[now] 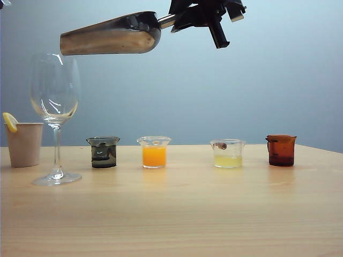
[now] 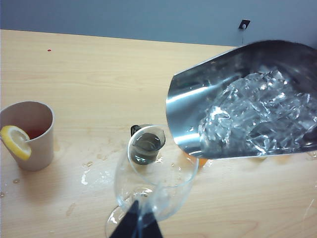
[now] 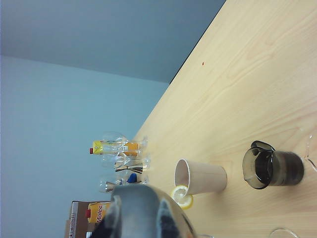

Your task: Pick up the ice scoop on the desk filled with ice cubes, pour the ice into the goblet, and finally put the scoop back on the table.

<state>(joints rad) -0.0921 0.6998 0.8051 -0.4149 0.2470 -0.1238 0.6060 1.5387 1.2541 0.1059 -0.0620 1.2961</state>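
Note:
My right gripper is shut on the tubular handle of the steel ice scoop and holds it high and nearly level. The scoop's open mouth sits just above the rim of the tall clear goblet, which stands at the left on the light-wood table. In the left wrist view the scoop is piled with ice cubes, none of them past its lip. No ice shows in the goblet. My left gripper hangs clear of the goblet, dark fingertips together, holding nothing. The right wrist view shows the scoop's back.
A beige paper cup with a lemon slice stands left of the goblet. A row of small beakers runs rightward: dark, orange, pale yellow, brown. Water drops lie near the goblet's foot.

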